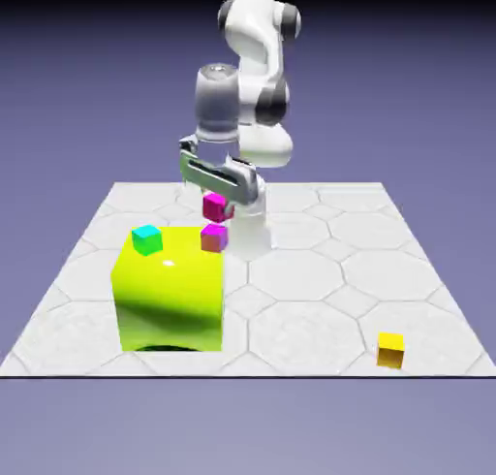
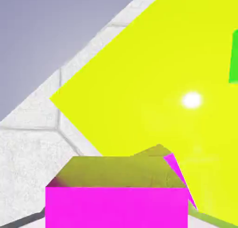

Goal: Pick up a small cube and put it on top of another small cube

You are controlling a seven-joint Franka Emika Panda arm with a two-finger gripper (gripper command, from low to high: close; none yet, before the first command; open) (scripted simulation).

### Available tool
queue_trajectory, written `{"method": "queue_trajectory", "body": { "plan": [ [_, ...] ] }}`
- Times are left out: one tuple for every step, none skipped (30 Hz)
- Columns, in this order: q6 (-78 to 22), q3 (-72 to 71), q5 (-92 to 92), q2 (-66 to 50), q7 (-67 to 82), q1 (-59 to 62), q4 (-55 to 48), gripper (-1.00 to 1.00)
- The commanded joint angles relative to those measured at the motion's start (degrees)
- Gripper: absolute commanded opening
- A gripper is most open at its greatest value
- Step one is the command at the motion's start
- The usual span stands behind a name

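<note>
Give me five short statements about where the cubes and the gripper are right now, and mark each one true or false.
1. The gripper is shut on the bright magenta cube. True.
2. The held cube already rests on the purplish-magenta cube. False: it hangs in the air just above it, with a gap between them.
3. The cyan cube sits on top of the big yellow-green block. True.
4. The small yellow cube sits on the big block too. False: it lies on the table, near the front at the exterior view's right.
5. The purplish-magenta cube is at the block's top corner on the exterior view's right. True.
</note>
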State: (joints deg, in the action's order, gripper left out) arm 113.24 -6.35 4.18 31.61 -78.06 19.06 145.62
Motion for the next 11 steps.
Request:
{"method": "queue_trajectory", "body": {
  "plan": [
    [-0.4,0.2,0.0,0.5,-0.1,0.2,0.1,-1.0],
    [-0.4,0.2,0.0,0.5,-0.1,0.2,0.1,-1.0],
    [2.1,0.0,0.1,-0.4,-0.1,0.1,1.7,-1.0],
    [4.6,-0.1,0.2,-1.3,-0.1,0.1,3.3,-1.0],
    [7.0,-0.3,0.3,-2.2,-0.1,0.0,4.9,-1.0],
    [9.5,-0.4,0.4,-3.1,-0.1,0.0,6.5,-1.0],
    [11.3,-0.5,0.4,-3.7,-0.1,0.0,7.6,-1.0],
    [11.3,-0.5,0.4,-3.7,-0.1,0.0,7.6,1.0],
    [11.3,-0.5,0.4,-3.7,-0.1,0.0,7.6,1.0],
    [8.8,-0.4,0.4,-2.8,-0.1,0.0,6.0,1.0],
    [6.3,-0.2,0.3,-1.9,-0.1,0.1,4.4,1.0]
  ]
}}
